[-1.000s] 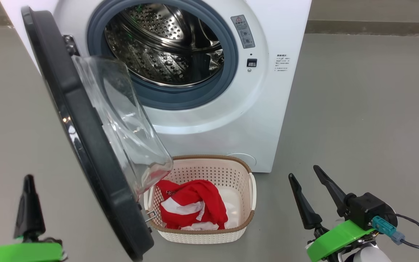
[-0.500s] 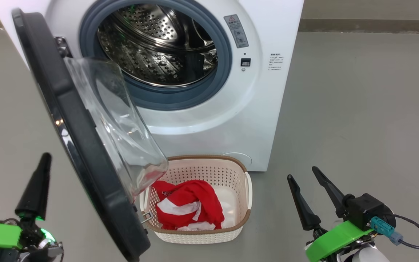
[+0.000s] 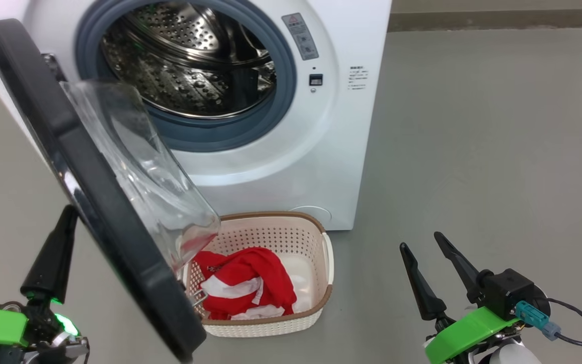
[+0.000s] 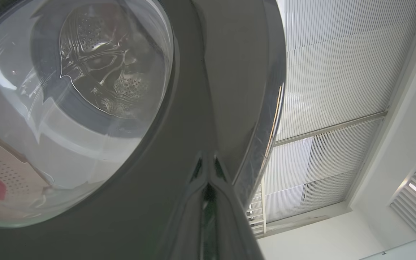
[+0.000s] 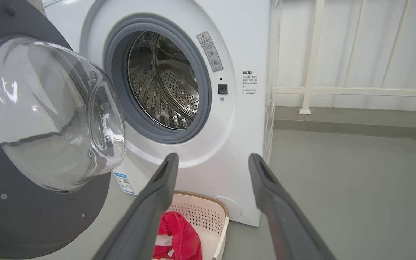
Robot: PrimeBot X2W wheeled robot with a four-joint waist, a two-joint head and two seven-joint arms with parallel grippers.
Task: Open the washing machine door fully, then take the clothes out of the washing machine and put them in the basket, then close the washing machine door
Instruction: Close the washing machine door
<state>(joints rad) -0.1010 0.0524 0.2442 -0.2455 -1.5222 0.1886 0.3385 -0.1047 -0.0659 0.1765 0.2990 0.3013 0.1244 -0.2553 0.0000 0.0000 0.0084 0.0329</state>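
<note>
- A smooth grey floor (image 3: 473, 126) runs under everything. A white railing (image 5: 309, 72) stands against the pale wall behind, and a slatted ceiling (image 4: 338, 54) shows above the left arm.
- The white washing machine (image 3: 341, 151) stands on this floor. Its steel drum (image 3: 180, 65) is in plain sight inside the grey seal.
- The door (image 3: 94, 202) hangs swung out on its left-side hinge, with its clear glass bowl (image 3: 139, 167) bulging toward the machine.
- The basket (image 3: 271, 323) sits on the floor just in front of the machine's lower edge, and the red and white clothes (image 3: 250, 283) lie heaped inside it.
- The left gripper (image 3: 66, 222) has its fingers pressed together. They hold nothing and point up close beside the door's outer black rim, on the far side of the door from the basket.
- The right gripper (image 3: 421, 241) has its fingers spread wide, with nothing between them. It hovers over the floor, well apart from the basket, which lies to its left.
- Whether the left fingertips touch the glossy rim cannot be told, as reflections blur that spot in the left wrist view.
- The door covers the basket's left end, and some of the clothes show only through the glass.
- The machine's top is cut off in the head view.
- The text on the small blue label (image 5: 124, 182) on the lower front is too small to read.
</note>
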